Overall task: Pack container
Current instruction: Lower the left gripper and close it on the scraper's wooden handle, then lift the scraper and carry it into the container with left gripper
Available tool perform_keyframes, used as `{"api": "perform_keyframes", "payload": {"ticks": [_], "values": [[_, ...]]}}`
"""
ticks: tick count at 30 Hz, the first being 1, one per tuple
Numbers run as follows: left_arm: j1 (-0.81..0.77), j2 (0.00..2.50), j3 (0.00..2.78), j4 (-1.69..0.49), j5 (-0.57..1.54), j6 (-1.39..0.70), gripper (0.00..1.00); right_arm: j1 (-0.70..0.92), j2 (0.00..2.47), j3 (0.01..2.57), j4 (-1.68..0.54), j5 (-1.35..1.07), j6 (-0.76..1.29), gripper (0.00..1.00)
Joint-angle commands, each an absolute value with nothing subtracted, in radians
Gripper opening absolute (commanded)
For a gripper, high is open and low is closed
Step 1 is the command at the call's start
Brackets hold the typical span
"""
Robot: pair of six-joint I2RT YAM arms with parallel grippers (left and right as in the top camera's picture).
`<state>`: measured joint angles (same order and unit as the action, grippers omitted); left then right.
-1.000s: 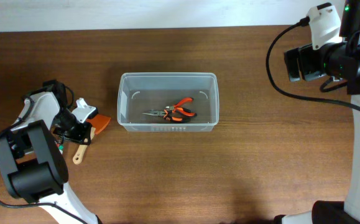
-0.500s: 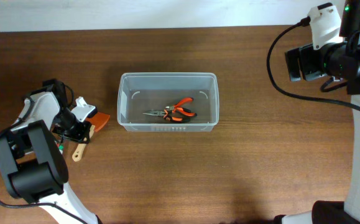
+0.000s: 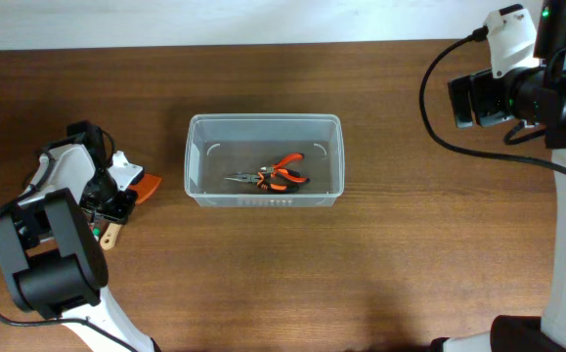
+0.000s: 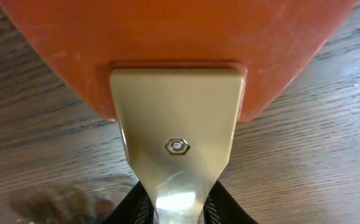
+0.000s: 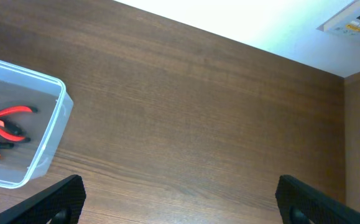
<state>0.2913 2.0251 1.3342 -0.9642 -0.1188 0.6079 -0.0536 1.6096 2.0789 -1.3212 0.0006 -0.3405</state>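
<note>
The scraper [image 4: 176,37] has slid leftward, away from the container [image 3: 263,117]. The left end effector [image 4: 175,211] clamps its handle, likely for lifting it in. The right end effector [image 5: 186,202] gapes wide, empty.

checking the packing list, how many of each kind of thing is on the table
container: 1
pliers: 2 pairs, inside the container
scraper: 1, outside the container
total: at least 4
</note>
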Motion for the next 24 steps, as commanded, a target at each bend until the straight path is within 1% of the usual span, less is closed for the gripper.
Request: {"api": "perform_keyframes", "payload": {"ticks": [1, 4, 5, 6, 7, 9, 11, 14, 15, 16, 17, 18, 20, 24], "values": [[0.297, 2.059, 1.322, -0.954, -0.162, 0.587, 0.26, -0.059, 1.612, 2.077, -1.321, 0.013, -0.331, 0.99], [0.297, 2.059, 1.322, -0.954, -0.145, 0.587, 0.27, -0.059, 1.612, 2.077, -1.321, 0.013, -0.331, 0.98], [0.297, 2.059, 1.322, -0.955, -0.142, 0.587, 0.37, -0.059, 1.612, 2.077, -1.321, 0.013, -0.331, 0.99], [0.297, 2.059, 1.322, -0.955, -0.138, 0.587, 0.39, -0.059, 1.612, 2.077, -1.321, 0.013, -0.331, 0.99], [0.297, 2.059, 1.322, -0.954, -0.13, 0.587, 0.39, -0.059, 1.612, 2.077, -1.321, 0.013, -0.331, 0.99], [0.297, 2.059, 1.322, -0.955, -0.117, 0.587, 0.33, -0.059, 1.612, 2.077, -1.321, 0.013, -0.331, 0.98], [0.297, 2.059, 1.322, -0.955, -0.115, 0.587, 0.24, -0.059, 1.612, 2.077, -1.321, 0.013, -0.331, 0.99], [0.297, 2.059, 1.322, -0.954, -0.103, 0.587, 0.23, -0.059, 1.612, 2.077, -1.321, 0.013, -0.331, 0.99], [0.297, 2.059, 1.322, -0.954, -0.101, 0.587, 0.21, -0.06, 1.612, 2.077, -1.321, 0.013, -0.331, 0.99], [0.297, 2.059, 1.322, -0.954, -0.101, 0.587, 0.17, -0.06, 1.612, 2.077, -1.321, 0.013, -0.331, 0.98], [0.297, 2.059, 1.322, -0.954, -0.101, 0.587, 0.1, -0.059, 1.612, 2.077, -1.321, 0.013, -0.331, 0.99], [0.297, 2.059, 1.322, -0.954, -0.101, 0.587, 0.06, -0.06, 1.612, 2.077, -1.321, 0.013, -0.331, 0.99], [0.297, 2.059, 1.322, -0.954, -0.101, 0.587, 0.03, -0.059, 1.612, 2.077, -1.321, 0.013, -0.331, 0.98], [0.29, 2.059, 1.324, -0.954, -0.102, 0.582, 0.02, -0.059, 1.612, 2.077, -1.321, 0.013, -0.331, 0.99]]}}
